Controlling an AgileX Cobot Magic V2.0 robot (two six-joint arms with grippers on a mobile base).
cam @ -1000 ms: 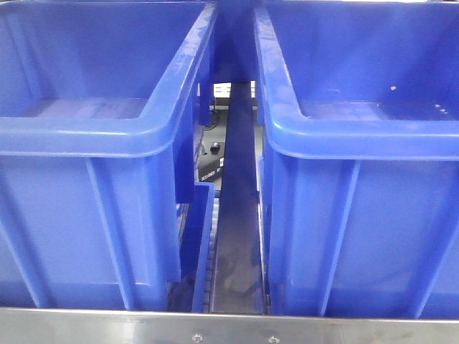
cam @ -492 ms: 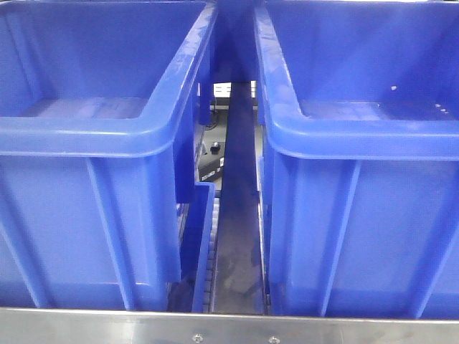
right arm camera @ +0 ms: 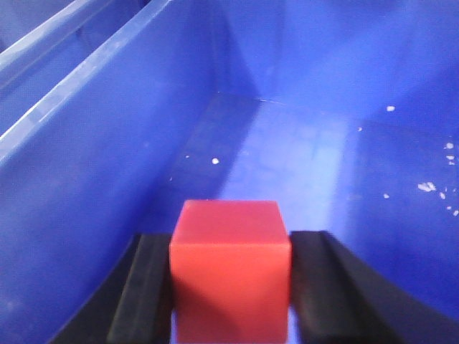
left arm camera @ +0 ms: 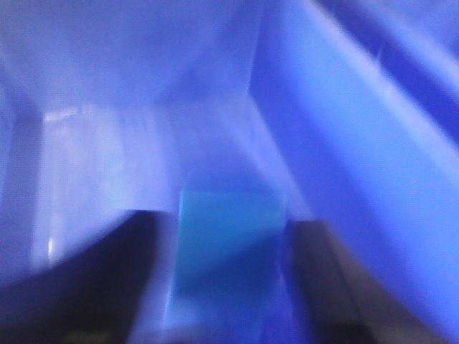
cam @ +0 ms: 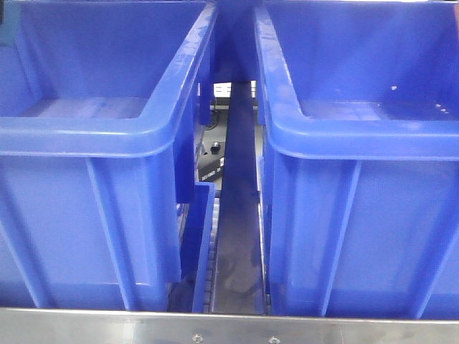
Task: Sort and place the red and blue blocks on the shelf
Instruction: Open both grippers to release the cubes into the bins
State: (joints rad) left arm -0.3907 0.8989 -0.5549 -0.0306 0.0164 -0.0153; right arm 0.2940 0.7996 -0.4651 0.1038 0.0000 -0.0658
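Observation:
The view from the left wrist is blurred. In it the sky-blue block (left arm camera: 228, 236) sits between the two dark fingers of my left gripper (left arm camera: 226, 218), which is shut on it inside a blue bin (left arm camera: 107, 165). In the right wrist view my right gripper (right arm camera: 231, 240) is shut on the red block (right arm camera: 231, 265), its black pads pressed to both sides, held above the floor of another blue bin (right arm camera: 301, 158). The shelf shows in the front view as a steel front rail (cam: 229, 326) with small screws. A bit of each block shows there, at the top corners.
Two large blue bins stand side by side on the shelf, the left bin (cam: 86, 136) and the right bin (cam: 358, 136). A narrow gap with a roller track (cam: 235, 236) runs between them. White specks (right arm camera: 429, 188) lie on the right bin's floor.
The front view is almost the same. A small dark shape has come in at its top left corner, above the left bin.

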